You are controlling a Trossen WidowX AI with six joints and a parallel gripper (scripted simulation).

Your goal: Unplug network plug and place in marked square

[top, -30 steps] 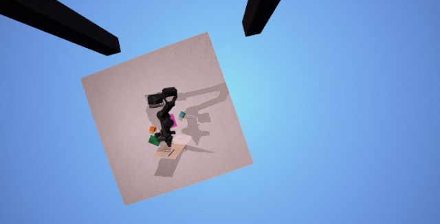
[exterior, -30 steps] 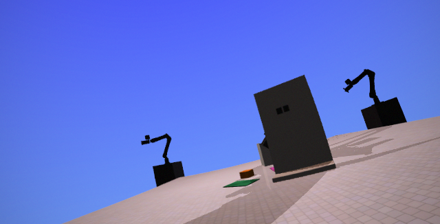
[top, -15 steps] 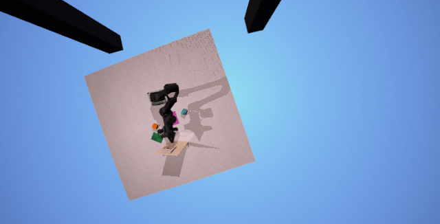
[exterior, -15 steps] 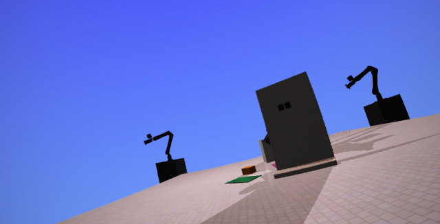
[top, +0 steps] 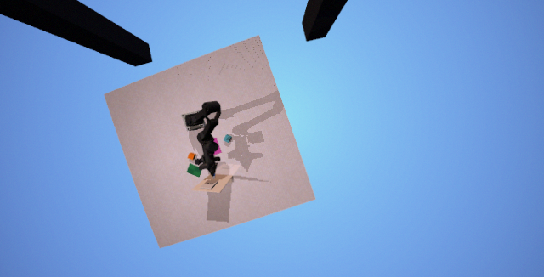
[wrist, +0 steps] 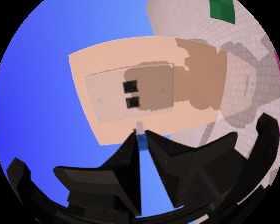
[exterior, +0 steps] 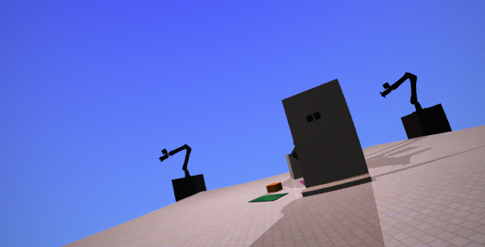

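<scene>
Gripping the plug [wrist: 143, 137], claw [wrist: 143, 152] clamped, facing upright panel [wrist: 104, 70], green square [wrist: 221, 4] aside.

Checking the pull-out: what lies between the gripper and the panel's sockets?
The plug, pinched in the gripper, then bare panel up to the sockets; the wrist view shows it.

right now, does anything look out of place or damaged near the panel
Nothing stands out. The panel stands upright and its two sockets look dark and empty. The gripper is shut on the plug, apart from the panel. The plug is not yet at the green square.
</scene>
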